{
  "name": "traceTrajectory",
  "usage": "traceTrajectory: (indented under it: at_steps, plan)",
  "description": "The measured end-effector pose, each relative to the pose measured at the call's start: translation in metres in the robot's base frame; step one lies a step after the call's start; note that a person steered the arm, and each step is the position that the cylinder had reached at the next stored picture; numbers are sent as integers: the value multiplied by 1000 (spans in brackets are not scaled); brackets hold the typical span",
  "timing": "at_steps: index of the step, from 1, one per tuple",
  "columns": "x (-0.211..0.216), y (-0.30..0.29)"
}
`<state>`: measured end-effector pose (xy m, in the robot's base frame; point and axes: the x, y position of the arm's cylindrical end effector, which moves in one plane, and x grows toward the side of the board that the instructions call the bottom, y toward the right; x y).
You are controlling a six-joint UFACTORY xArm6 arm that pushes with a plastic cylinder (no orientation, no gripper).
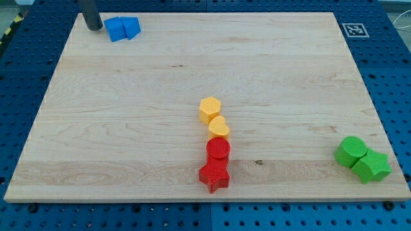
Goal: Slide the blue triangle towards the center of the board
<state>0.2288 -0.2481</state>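
My tip (93,27), a plain rod with no claw to open or close, stands at nine o'clock of the blue triangle (132,27) and blue cube (115,29), both near the wooden board (128,102)'s eleven o'clock corner

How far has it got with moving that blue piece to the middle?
Nothing looks done yet: the blue triangle sits in the board's top-left corner, touching a second blue block. In hand: my tip stands just to the view's left of the blue pair, close beside them. Left: the whole slide toward the centre, above the yellow hexagon.
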Motion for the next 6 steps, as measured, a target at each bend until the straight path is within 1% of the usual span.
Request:
traceTrajectory:
  at_steps: [1,2,5,6]
  plan:
    - [-14,3]
    - [-8,17]
    - [29,92]
    - [35,106]
